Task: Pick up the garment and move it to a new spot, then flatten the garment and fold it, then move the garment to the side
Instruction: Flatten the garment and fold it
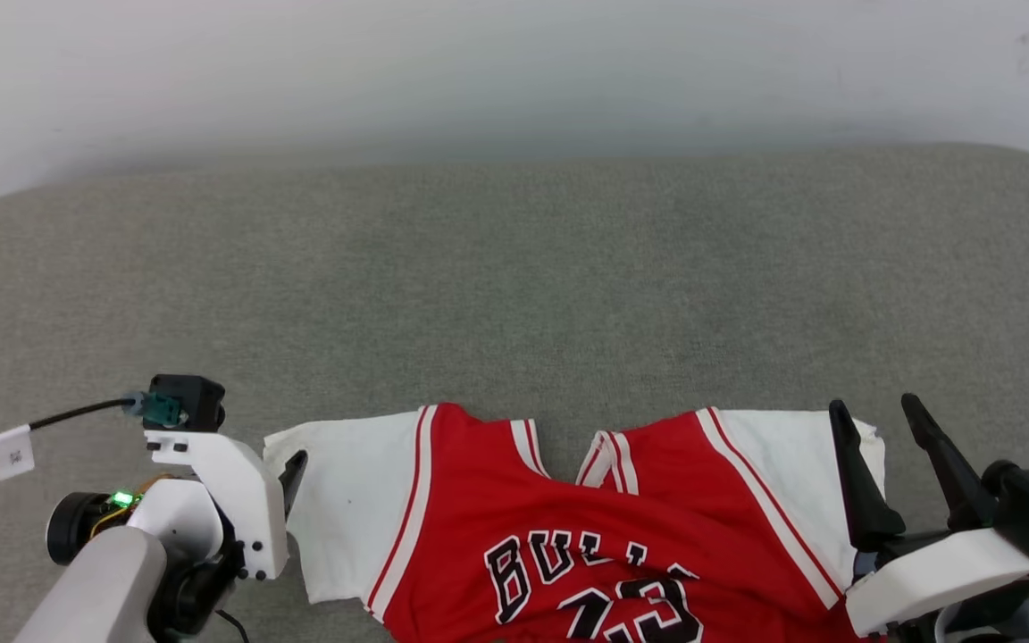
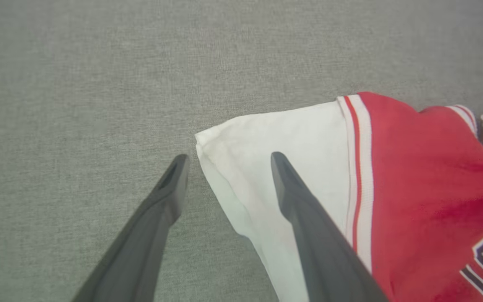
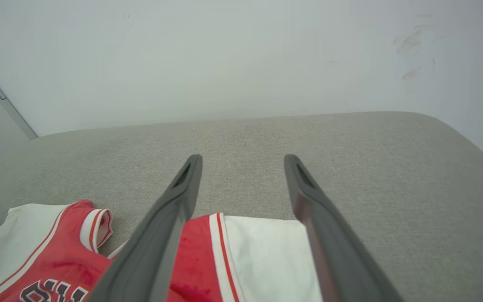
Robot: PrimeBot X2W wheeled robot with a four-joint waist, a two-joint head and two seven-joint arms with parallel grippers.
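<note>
White wrist shells [image 1: 229, 482], dark tapered fingers [image 1: 858, 482].
The left gripper [image 2: 229, 159] and the right gripper [image 3: 241, 158] are fitted with long fingers; near the left one a black cable [image 1: 50, 418], a white tag [image 1: 12, 452], a teal plug [image 1: 162, 411] and a green light [image 1: 122, 498] are seen.

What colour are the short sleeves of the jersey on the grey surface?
The sleeves of the jersey are white; the left wrist view shows one best.

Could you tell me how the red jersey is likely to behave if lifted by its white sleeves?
The jersey would probably sag and drape: its collar buckles into a fold on the grey cushion. It looks thin and so likely light, since a white sleeve lies nearly flat. Pushed, it may bunch rather than slide, as the cushion's weave looks coarse.
</note>
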